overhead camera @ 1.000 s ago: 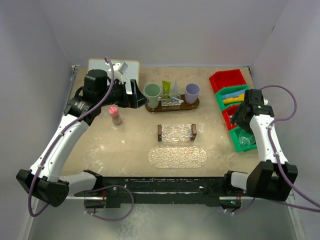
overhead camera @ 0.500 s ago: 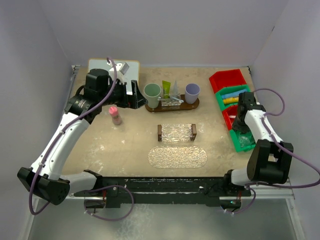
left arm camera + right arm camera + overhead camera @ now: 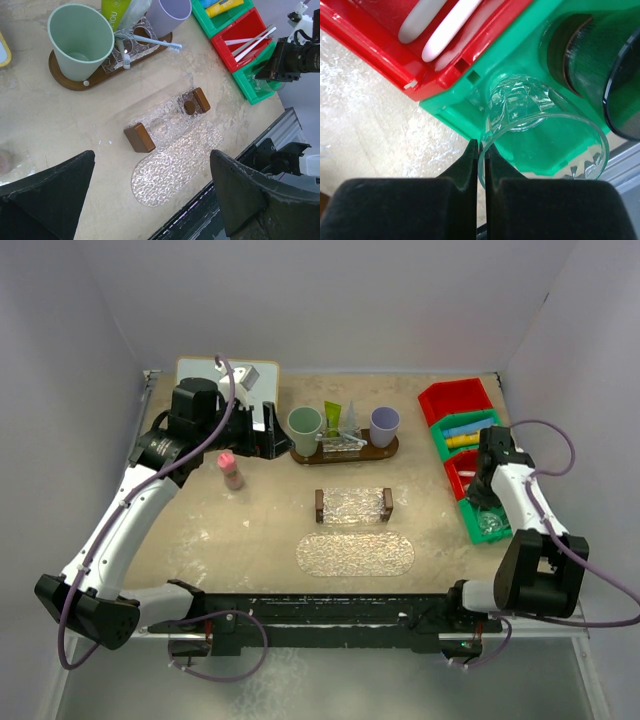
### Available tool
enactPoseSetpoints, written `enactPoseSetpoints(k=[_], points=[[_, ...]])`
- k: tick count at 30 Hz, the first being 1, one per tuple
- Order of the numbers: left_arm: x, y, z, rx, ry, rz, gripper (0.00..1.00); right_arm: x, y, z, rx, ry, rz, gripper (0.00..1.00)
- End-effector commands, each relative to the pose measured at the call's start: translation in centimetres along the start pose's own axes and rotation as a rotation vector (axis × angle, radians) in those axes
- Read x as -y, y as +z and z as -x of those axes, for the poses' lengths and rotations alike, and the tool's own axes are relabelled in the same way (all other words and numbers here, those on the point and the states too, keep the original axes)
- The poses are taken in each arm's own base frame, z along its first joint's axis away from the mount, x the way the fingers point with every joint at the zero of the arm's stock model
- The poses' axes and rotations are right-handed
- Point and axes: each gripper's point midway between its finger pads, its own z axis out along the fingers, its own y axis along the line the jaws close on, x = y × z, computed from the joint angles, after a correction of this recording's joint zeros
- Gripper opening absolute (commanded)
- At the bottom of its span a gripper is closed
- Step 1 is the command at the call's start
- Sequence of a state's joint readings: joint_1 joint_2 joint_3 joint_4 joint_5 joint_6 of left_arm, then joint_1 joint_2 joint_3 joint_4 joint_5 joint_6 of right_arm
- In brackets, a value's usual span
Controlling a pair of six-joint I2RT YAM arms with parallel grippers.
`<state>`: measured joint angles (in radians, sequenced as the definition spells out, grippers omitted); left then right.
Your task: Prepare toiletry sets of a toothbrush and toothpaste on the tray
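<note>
My right gripper [image 3: 481,145] is shut on the rim of a clear cup [image 3: 545,125] that lies tilted in the green bin [image 3: 455,107]; from above it sits low at the bin's near end [image 3: 487,505]. White toothbrushes [image 3: 447,25] lie in the red bin beside it. At the back, a brown tray [image 3: 345,452] carries a green cup [image 3: 304,423], a purple cup [image 3: 384,420], tubes [image 3: 333,417] and a toothbrush [image 3: 150,41]. A clear rack [image 3: 353,505] and a clear oval tray [image 3: 354,554] lie mid-table. The left gripper [image 3: 150,195] hangs open high above them.
A pink-capped bottle [image 3: 231,470] stands left of centre. Stacked red and green bins [image 3: 455,400] line the right edge, one holding yellow and blue tubes [image 3: 468,430]. A dark cup [image 3: 600,65] lies in the green bin. A white board [image 3: 195,370] sits at the back left.
The right arm dropped toward the near green bin and its jaws closed on the clear cup's rim. The left arm stayed put.
</note>
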<state>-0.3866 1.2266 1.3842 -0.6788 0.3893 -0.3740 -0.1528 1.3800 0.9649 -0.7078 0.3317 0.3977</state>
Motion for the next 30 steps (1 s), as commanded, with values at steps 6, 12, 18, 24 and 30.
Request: enactPoseSetpoints(k=[6, 12, 18, 24, 30], points=[[1.4, -1.9, 2.2, 0.077, 0.037, -0.024, 0.93, 0.5, -6.8, 1.7, 0.084, 0.105, 0.096, 0.00], [1.9, -2.1, 2.3, 0.082, -0.002, -0.043, 0.93, -1.8, -12.1, 3.4, 0.217, 0.048, 0.354, 0.00], [2.7, -2.5, 2.4, 0.088, -0.033, -0.072, 0.93, -8.2, -20.2, 2.8, 0.444, -0.292, 0.917, 0.00], [2.7, -3.1, 2.3, 0.096, -0.052, -0.057, 0.94, -14.0, -23.8, -4.2, 0.470, -0.760, 1.188, 0.00], [-0.4, -5.5, 3.6, 0.181, -0.089, 0.180, 0.94, -18.2, -24.5, -10.6, 0.450, -1.208, 1.154, 0.00]])
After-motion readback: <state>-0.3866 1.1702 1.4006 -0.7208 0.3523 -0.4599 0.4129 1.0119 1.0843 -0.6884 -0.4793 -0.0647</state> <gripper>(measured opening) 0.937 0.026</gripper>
